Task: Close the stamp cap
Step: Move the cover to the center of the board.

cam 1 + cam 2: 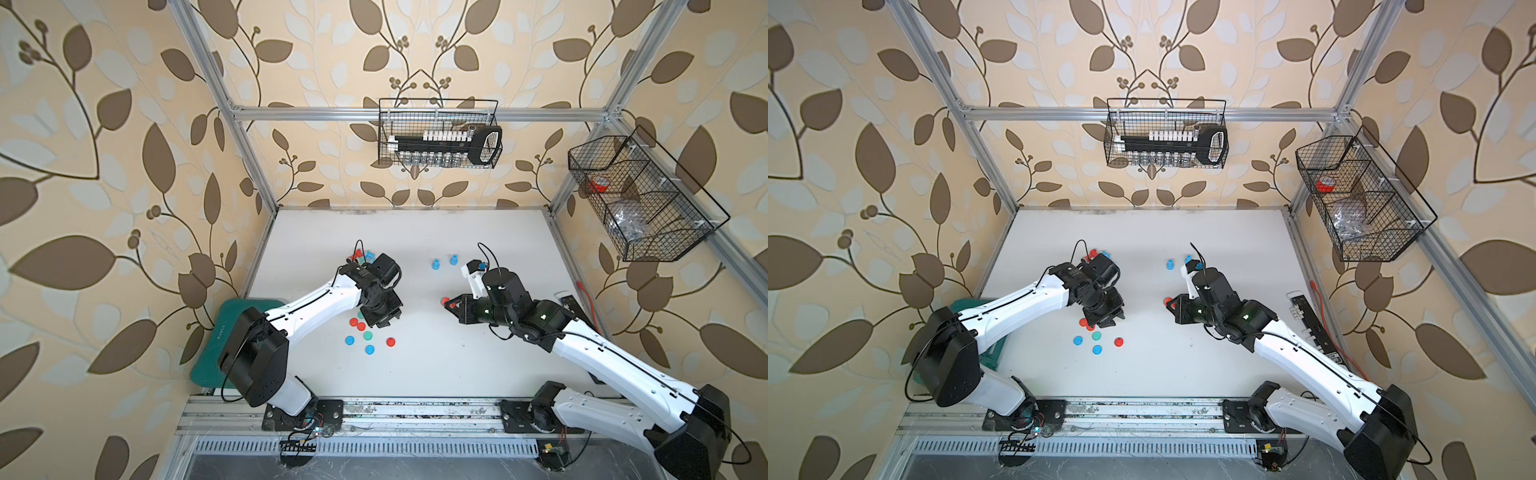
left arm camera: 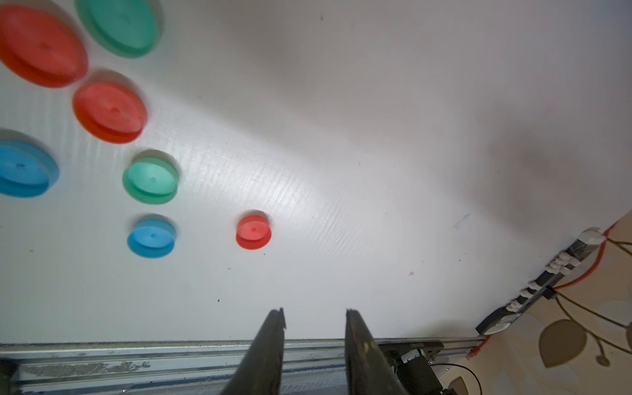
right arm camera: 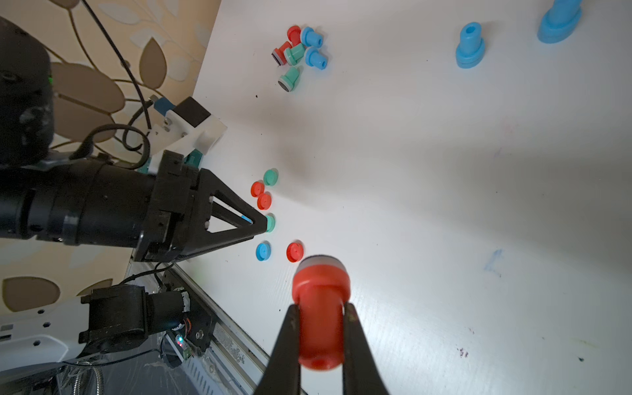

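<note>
Right wrist: right gripper (image 3: 321,307) clamped on red stamp (image 3: 321,284); left gripper (image 2: 315,313) apart, empty. I worry it grabs green cap (image 2: 150,179), not red cap (image 2: 253,232): mismatch.

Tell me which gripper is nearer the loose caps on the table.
Left. The left gripper sits right at the loose caps; the right gripper, shut on the red stamp, is off to their right, well apart.

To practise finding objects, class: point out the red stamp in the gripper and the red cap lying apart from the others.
red stamp (image 3: 319,318): right wrist view, on its handle.
red cap (image 2: 253,231): left wrist view, centre of its flat face.
</note>
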Available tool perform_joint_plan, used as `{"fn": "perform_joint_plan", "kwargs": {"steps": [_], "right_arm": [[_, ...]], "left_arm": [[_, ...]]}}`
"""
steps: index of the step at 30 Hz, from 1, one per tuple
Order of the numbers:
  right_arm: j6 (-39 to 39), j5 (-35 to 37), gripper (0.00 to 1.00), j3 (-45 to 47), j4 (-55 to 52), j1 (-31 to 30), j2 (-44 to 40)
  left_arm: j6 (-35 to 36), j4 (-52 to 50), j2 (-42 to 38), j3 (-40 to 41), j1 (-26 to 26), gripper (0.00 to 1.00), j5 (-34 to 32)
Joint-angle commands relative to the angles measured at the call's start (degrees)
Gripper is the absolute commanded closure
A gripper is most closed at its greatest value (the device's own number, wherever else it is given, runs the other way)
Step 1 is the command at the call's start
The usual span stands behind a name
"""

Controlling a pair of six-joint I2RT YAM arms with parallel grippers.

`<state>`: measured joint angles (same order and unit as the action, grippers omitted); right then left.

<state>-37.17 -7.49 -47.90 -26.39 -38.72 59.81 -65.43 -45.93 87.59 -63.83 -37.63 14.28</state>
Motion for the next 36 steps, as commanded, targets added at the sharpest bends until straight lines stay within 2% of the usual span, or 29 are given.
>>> {"fn": "perform_joint_plan", "kwargs": {"steps": [1,11,21,36], "right_arm": [[0.54,0.01,0.87,-0.35,-1.13,0.14,0.02],[0.45,0.01,0.87,0.36,-1.23,0.11,-0.14],[0.59,-0.05,0.87,0.3,-1.19,0.07,0.39],[0.56,0.04,0.87,0.97,-1.56,0.7,-1.08]], "left_arm": [[2.32,0.16,1.37,1.31,-1.19,0.68,-2.81],[2.06,2.78,4.62,5.1,-2.8,0.71,-2.78],[1.8,3.78,8.44,4.63,-4.69,0.73,-2.51],[2.15,5.84,11.77,4.87,-4.91,0.75,-2.42]]}}
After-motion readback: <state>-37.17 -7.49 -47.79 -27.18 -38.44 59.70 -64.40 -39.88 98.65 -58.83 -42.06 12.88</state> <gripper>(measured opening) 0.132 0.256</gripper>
